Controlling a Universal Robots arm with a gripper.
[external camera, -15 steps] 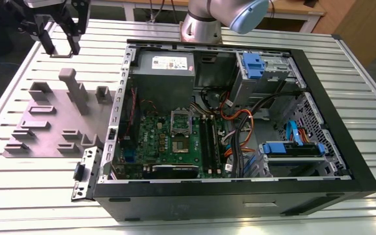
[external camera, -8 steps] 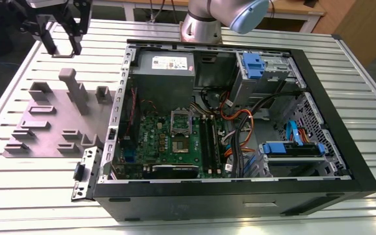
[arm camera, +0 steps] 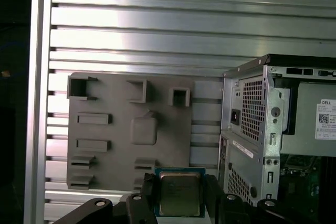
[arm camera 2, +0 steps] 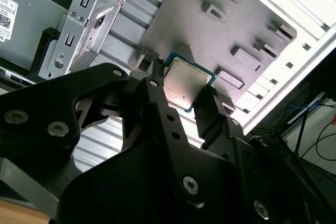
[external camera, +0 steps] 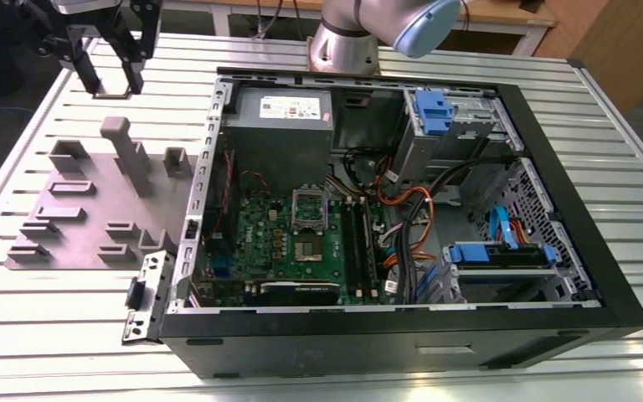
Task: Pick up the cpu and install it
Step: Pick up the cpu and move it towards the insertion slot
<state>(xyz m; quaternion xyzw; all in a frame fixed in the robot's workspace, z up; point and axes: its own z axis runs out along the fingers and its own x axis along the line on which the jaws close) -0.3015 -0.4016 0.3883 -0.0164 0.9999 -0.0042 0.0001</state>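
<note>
The cpu [arm camera: 179, 195], a small square chip with a dull metal top and a thin rim, sits between the black fingers of my gripper [arm camera: 179, 188] in both wrist views; the gripper [arm camera 2: 185, 84] is shut on the cpu [arm camera 2: 186, 80]. In the exterior view the gripper [external camera: 111, 82] hangs high at the far left, above the slatted table and beyond the grey holder plate [external camera: 87, 218]. The silvery socket frame [external camera: 308, 205] lies on the green motherboard [external camera: 299, 247] inside the open computer case [external camera: 568, 251], well to the exterior view's right of the gripper.
The grey holder plate [arm camera: 131, 124] carries several raised slots and posts, the tallest [external camera: 131, 159] near the case wall. The case holds a grey power supply box [external camera: 280, 113], blue drive brackets [external camera: 434, 105] and orange cables [external camera: 405, 209]. The arm's base [external camera: 350, 38] stands behind the case.
</note>
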